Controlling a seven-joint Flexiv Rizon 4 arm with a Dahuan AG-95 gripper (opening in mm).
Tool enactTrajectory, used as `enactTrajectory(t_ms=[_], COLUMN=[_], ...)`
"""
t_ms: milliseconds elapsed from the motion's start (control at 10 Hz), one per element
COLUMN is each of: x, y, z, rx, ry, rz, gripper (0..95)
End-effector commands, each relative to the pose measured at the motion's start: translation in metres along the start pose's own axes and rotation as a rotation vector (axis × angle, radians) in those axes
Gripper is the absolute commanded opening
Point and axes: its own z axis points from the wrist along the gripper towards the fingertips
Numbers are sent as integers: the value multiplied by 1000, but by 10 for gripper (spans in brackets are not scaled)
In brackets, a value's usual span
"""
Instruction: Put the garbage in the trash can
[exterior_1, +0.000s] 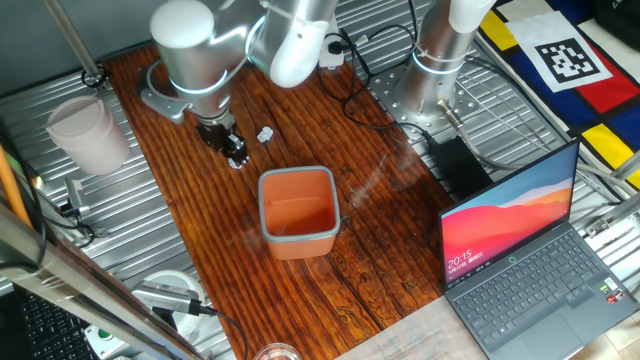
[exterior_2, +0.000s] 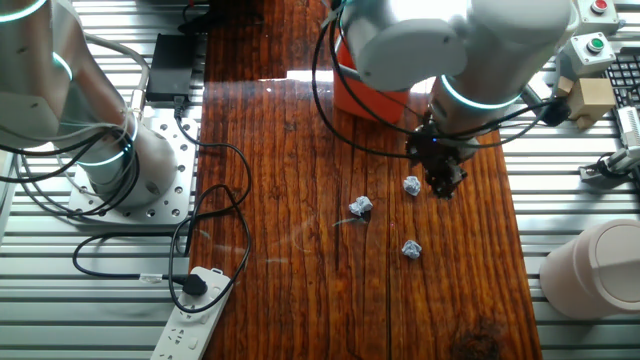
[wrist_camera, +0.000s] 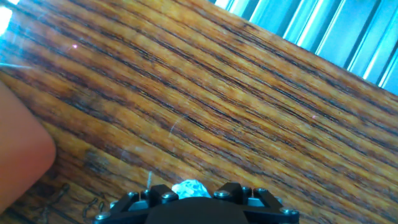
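The trash can is an orange square bin in the middle of the wooden table. It also shows behind the arm in the other fixed view and at the left edge of the hand view. My gripper is down at the table, left of and beyond the bin. In the hand view a white-grey garbage scrap sits between the fingers, which are not closed on it. That scrap shows at the gripper tip. Two more scraps lie loose on the wood; one shows in the fixed view.
A translucent white cup stands on the metal frame at the left. An open laptop sits at the right front. A second arm base, cables and a power strip lie around the table's edges.
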Motion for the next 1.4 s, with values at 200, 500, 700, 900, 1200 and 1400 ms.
enactTrajectory(t_ms=[200,500,700,900,1200,1400], x=[4,4,-2,-3,-3,-3], y=[3,1,-3,-3,-3,-3], z=[1,-2,-7,-8,-8,-8], rx=[0,6,4,-19,-73,-70], ry=[-3,-17,-9,-7,22,44], rz=[7,-1,-3,-46,-94,-83], gripper=[380,380,570,570,570,570])
